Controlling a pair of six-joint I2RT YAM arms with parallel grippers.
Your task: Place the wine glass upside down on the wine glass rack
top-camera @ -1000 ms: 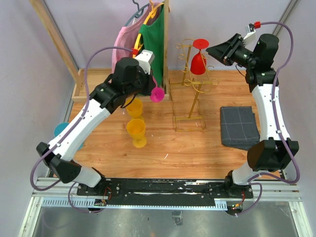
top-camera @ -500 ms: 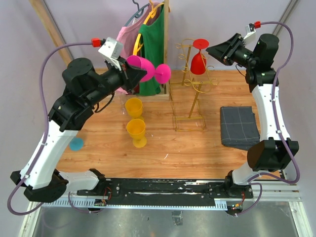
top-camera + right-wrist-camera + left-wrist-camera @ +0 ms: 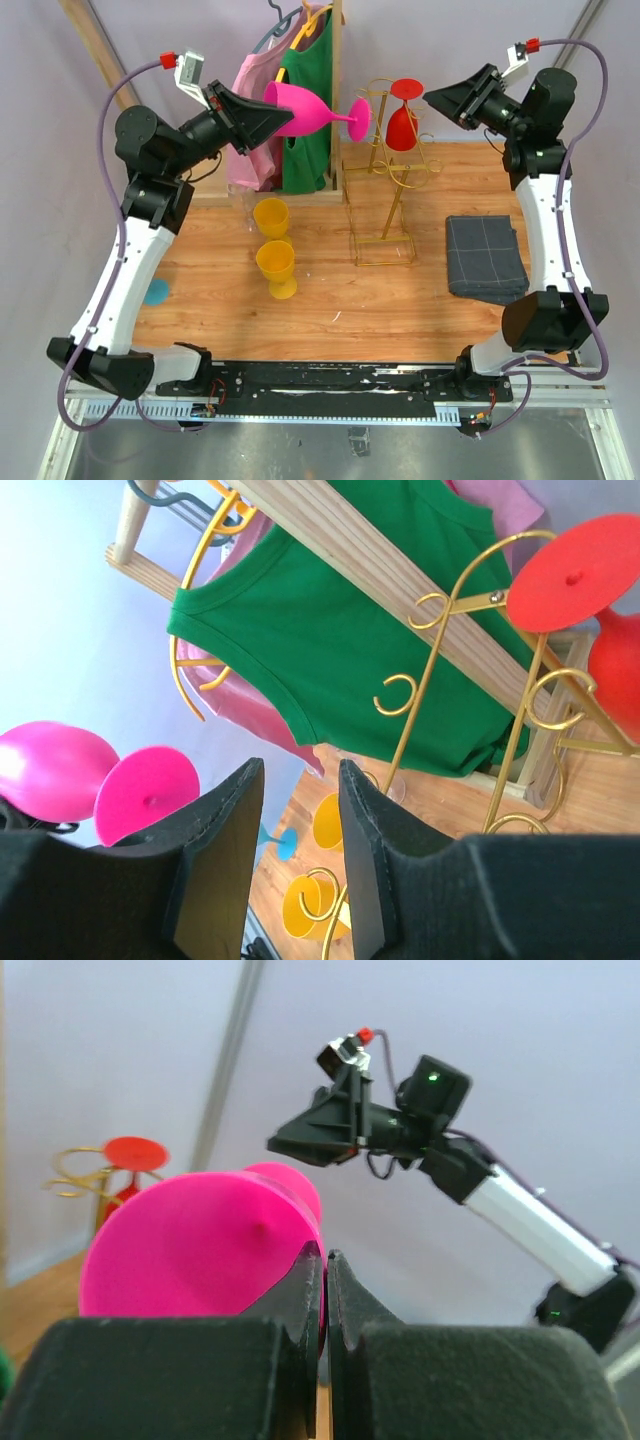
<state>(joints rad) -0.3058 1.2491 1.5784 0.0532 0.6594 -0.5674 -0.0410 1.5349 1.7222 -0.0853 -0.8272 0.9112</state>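
The left gripper (image 3: 268, 112), raised high at the far left, is seen pinching the bowl wall of a pink glass (image 3: 300, 108) at its rim, the fingers (image 3: 300, 1300) pressed together on it; the glass is held on its side in the air, its foot pointed right towards the rack (image 3: 394, 205) and near the upper hooks, with no contact to be made out. The gold wire rack is stood on the table (image 3: 330, 300) right of centre; a red glass (image 3: 401, 128) is hung upside down from one of its arms. The right gripper (image 3: 432, 98) is held high at the far right, just right of the red glass, its fingers parted with nothing between them. Behind the pink glass a green shirt (image 3: 305, 160) and a pink shirt (image 3: 252, 170) are hung on a wooden frame (image 3: 337, 90). Two yellow glasses (image 3: 276, 262) are stood upright left of the rack; a folded grey cloth (image 3: 484, 258) is laid to its right.
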